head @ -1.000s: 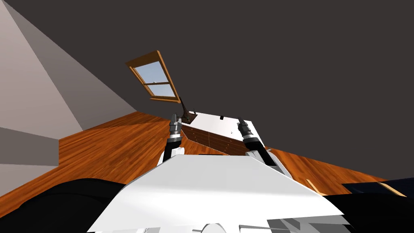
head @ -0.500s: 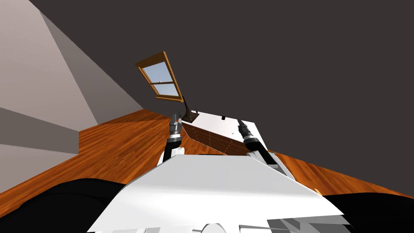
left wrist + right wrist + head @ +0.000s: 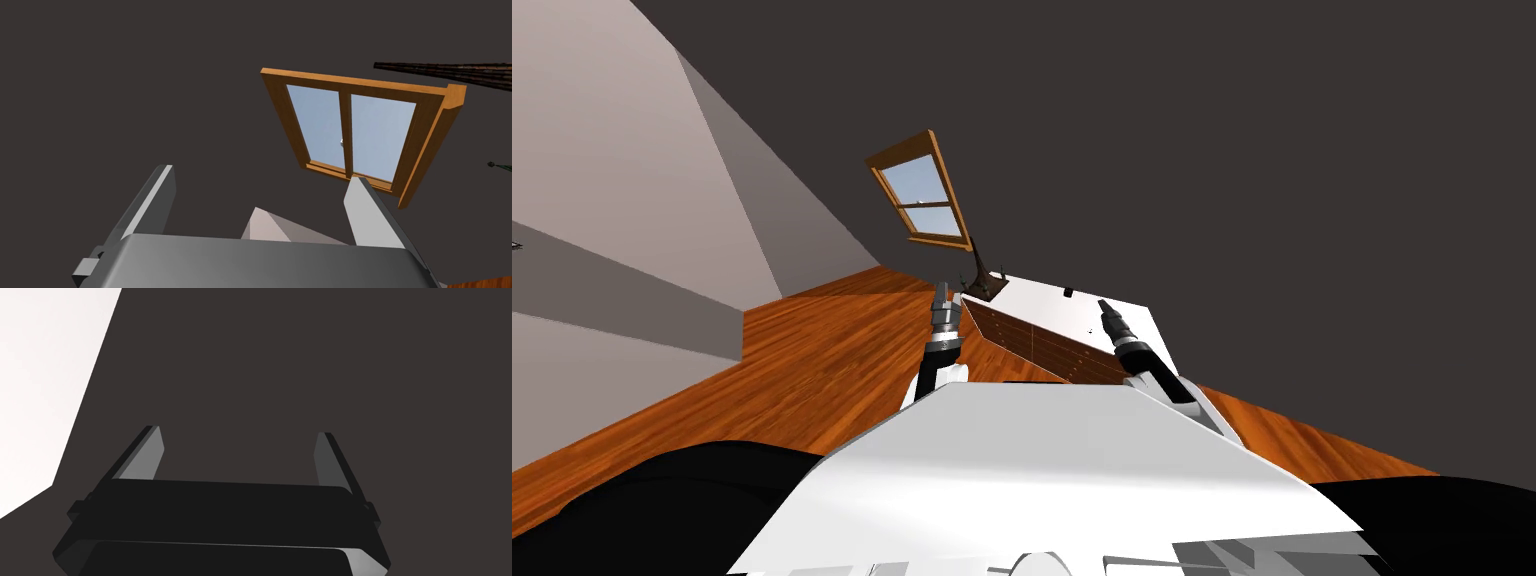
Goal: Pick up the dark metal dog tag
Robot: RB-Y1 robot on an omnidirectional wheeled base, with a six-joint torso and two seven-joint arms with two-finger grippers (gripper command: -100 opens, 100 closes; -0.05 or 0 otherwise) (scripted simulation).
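A chest of drawers with a white top [image 3: 1037, 305] and brown wooden fronts stands ahead against the dark wall. On that top lie a small dark piece [image 3: 1067, 291] and a tinier dark speck [image 3: 1090, 331]; I cannot tell which is the dog tag. My left gripper [image 3: 943, 290] [image 3: 261, 173] is raised just left of the chest's near corner, open and empty. My right gripper [image 3: 1104, 305] [image 3: 238, 431] hovers over the right part of the white top, also open with nothing between its fingers.
A dark branching stand [image 3: 982, 281] rises at the chest's far left corner. A wood-framed window [image 3: 922, 200] sits in the dark wall above it. Orange wooden floor [image 3: 822, 350] spreads to the left, bounded by a pale wall [image 3: 602, 200].
The whole head picture has shifted rightward, so I have turned; window and chest sit further right. Both arms keep nearly the same pose, fingers still open.
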